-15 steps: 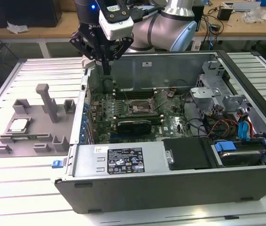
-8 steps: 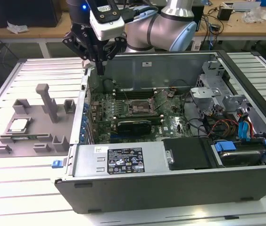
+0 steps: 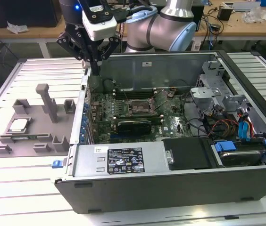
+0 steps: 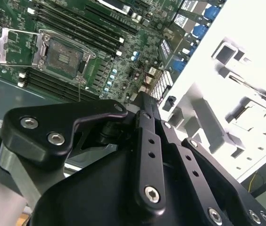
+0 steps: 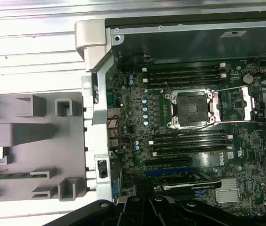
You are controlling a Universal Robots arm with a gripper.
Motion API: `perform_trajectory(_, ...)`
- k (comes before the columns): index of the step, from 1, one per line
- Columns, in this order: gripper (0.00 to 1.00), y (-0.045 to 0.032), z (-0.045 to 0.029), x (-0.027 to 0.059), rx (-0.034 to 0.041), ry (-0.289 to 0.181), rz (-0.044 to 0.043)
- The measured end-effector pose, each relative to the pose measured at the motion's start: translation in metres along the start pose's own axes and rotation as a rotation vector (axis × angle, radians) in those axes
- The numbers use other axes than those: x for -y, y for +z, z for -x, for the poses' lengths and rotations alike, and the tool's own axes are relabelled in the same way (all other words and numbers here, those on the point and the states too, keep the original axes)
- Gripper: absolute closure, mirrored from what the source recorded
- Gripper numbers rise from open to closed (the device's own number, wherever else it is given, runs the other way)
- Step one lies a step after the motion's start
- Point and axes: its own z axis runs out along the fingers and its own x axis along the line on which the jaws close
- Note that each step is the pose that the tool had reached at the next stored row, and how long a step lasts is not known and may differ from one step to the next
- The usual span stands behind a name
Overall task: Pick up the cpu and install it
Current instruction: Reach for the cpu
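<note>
small square silver-topped cpu (image 3: 19, 125) flat on grey plastic fixture block (image 3: 34, 137), exterior view's left, outside case | black gripper (image 3: 95, 69) well apart, above open grey computer case (image 3: 170, 188) back corner, fingers pinched together, holding nothing | metal-framed motherboard socket (image 5: 192, 109) latch open

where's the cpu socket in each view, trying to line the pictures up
Exterior view: the cpu socket sits mid-motherboard inside the open case.
Second wrist view: the socket, its metal frame swung open, lies between two banks of memory slots.
First wrist view: the socket lies between the same slot banks.
Shared landmark: the grey fixture just outside the case wall.
</note>
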Motion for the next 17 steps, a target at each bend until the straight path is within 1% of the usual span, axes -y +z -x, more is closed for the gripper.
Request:
perform_trajectory(8, 0.89, -0.0003, -0.0117, 0.0008, 0.0006, 0.000, 0.0001)
perform_trajectory(11, 0.89, -0.0005, -0.0173, 0.0013, 0.0010, 0.000, 0.0001)
perform_trajectory(14, 0.89, -0.0007, -0.0288, 0.0021, 0.0021, 0.000, 0.0003)
perform_trajectory(17, 0.89, -0.0009, -0.0352, 0.0026, 0.0028, 0.000, 0.0003)
